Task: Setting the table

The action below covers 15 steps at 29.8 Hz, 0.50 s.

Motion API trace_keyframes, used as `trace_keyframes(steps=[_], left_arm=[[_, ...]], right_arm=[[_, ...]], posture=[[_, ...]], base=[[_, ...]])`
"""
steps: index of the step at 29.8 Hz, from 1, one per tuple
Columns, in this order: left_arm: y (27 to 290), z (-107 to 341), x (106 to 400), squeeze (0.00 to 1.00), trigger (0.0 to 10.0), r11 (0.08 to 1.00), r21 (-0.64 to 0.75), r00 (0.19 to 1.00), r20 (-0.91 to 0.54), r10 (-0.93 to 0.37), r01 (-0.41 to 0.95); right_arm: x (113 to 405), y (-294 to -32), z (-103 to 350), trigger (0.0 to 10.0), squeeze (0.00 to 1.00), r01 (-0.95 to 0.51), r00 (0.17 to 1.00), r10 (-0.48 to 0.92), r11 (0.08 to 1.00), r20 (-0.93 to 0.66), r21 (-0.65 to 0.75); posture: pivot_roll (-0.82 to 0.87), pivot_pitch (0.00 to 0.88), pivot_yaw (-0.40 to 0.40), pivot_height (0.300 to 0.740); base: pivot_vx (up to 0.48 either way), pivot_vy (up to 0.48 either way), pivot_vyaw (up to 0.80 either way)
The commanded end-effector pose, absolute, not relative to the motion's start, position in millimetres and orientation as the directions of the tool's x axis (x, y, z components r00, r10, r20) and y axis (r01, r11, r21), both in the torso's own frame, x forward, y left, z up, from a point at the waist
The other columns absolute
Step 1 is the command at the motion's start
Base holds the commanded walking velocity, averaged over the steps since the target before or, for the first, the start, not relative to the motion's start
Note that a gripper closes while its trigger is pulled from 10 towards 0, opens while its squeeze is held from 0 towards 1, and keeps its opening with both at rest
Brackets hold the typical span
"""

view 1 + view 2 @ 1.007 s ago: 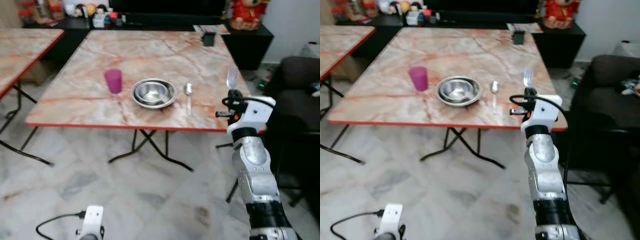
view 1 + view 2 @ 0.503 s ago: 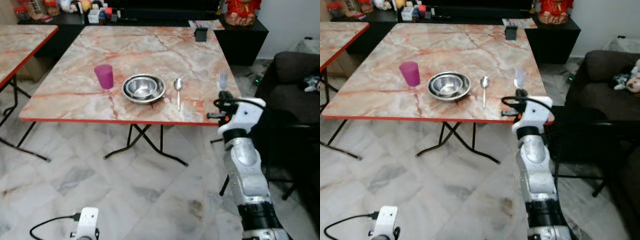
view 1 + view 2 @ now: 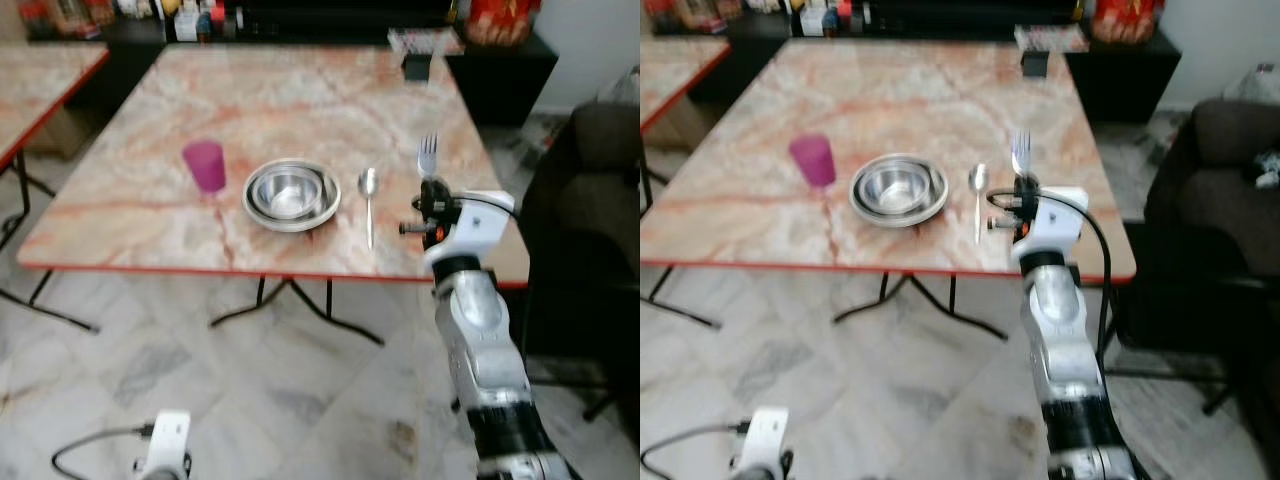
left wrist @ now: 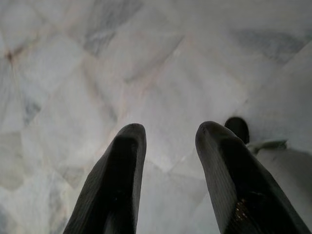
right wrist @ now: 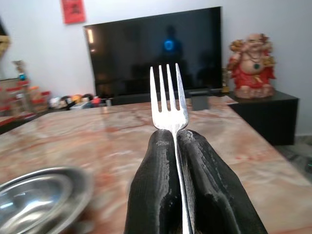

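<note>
Left eye view, somewhat blurred: marble-patterned table (image 3: 300, 100) with a red edge across the upper half of the frame. At centre, a steel bowl (image 3: 291, 194); just left of it a purple cup (image 3: 205, 165); just right of it a spoon (image 3: 368, 204) lying lengthwise, apart from the bowl. Right of centre, the right gripper (image 3: 432, 194) raised over the table's near right corner, holding a fork (image 3: 427, 157) upright with tines up; black fingers visible beyond the white wrist housing. Lower edge, left of centre: only the white wrist of the left arm, cut off by the frame. Dark small box (image 3: 416, 67) at the far table edge, too blurred to identify. Second table (image 3: 40, 90) cut off at upper left.

Right eye view: same layout, dark sofa (image 3: 1220, 190) cut off at the right edge.

Left wrist view: left gripper (image 4: 170, 141) with fingers apart, nothing between them, pale marble floor (image 4: 97, 73) beyond; a small dark shape beside one finger, not identifiable.

Right wrist view: black fingers (image 5: 151, 195) pressed together on the fork handle, tines rising at centre; handle's lower end hidden. Bowl rim blurred and cut off at lower left. Behind, a dark television (image 5: 156, 53) and a red figurine (image 5: 252, 66) at right.
</note>
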<state>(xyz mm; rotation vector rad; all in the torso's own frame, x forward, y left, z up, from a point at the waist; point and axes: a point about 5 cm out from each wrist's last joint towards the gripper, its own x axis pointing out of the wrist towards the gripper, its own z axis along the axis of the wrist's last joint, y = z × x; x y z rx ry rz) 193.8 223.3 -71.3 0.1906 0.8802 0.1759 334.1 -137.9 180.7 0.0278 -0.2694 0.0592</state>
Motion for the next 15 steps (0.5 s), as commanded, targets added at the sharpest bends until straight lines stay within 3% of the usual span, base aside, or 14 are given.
trace_keyframes(steps=[1, 15], left_arm=[[216.9, -74.6, 190.3, 0.00, 10.0, 0.973, 0.221, 0.618, -0.756, 0.216, -0.069], [213.9, -75.3, 190.0, 0.00, 10.0, 0.974, 0.216, 0.617, -0.758, 0.211, -0.069]], right_arm=[[333.1, -146.9, 179.9, 10.0, 0.00, -0.036, 0.964, 0.030, 0.999, 0.264, 0.017], [333.5, -150.7, 177.3, 10.0, 0.00, -0.030, 0.967, 0.026, 0.999, 0.253, 0.012]], posture=[[-0.04, 0.128, -0.017, 0.740], [-0.04, 0.129, -0.025, 0.740]], base=[[0.409, 0.000, 0.00], [0.406, 0.000, 0.00]])
